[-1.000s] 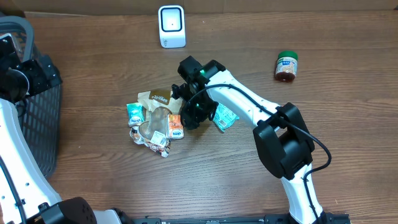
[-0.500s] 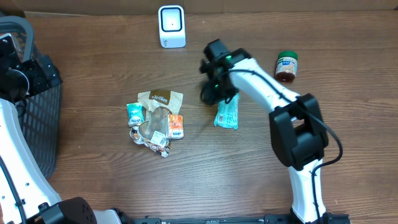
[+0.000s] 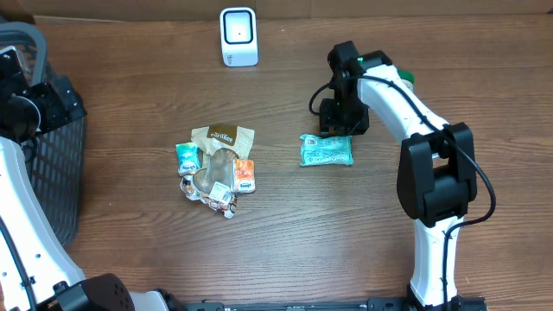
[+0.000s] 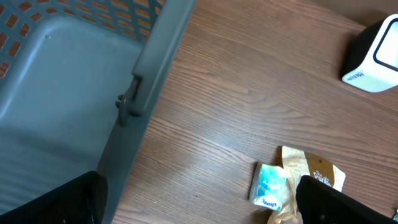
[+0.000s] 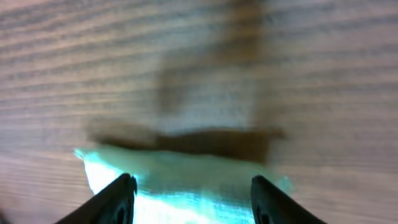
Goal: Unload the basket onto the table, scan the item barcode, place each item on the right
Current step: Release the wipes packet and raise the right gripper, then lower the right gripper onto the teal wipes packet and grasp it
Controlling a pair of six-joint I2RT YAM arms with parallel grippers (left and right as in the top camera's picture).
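Note:
A teal packet (image 3: 326, 149) lies flat on the wood table, right of the pile of items (image 3: 216, 168). My right gripper (image 3: 335, 128) hovers just behind its far edge. In the right wrist view the blurred teal packet (image 5: 186, 186) stretches under and past both fingertips of the right gripper (image 5: 193, 199), whose jaws stand apart and hold nothing. The white scanner (image 3: 238, 36) stands at the back of the table. My left gripper (image 3: 62, 99) sits over the basket rim; in its own view the left gripper (image 4: 199, 211) is wide open and holds nothing.
A grey basket (image 3: 52, 173) fills the left edge, its rim (image 4: 149, 62) close under the left wrist. A jar (image 3: 403, 78) stands behind the right arm, partly hidden. The pile holds a brown bag (image 4: 317, 171), a small teal pack (image 4: 270, 185) and other small packs.
The right gripper moved from the pile to the right and back. The teal packet went with it and now lies turned sideways on the table. The left arm stayed put.

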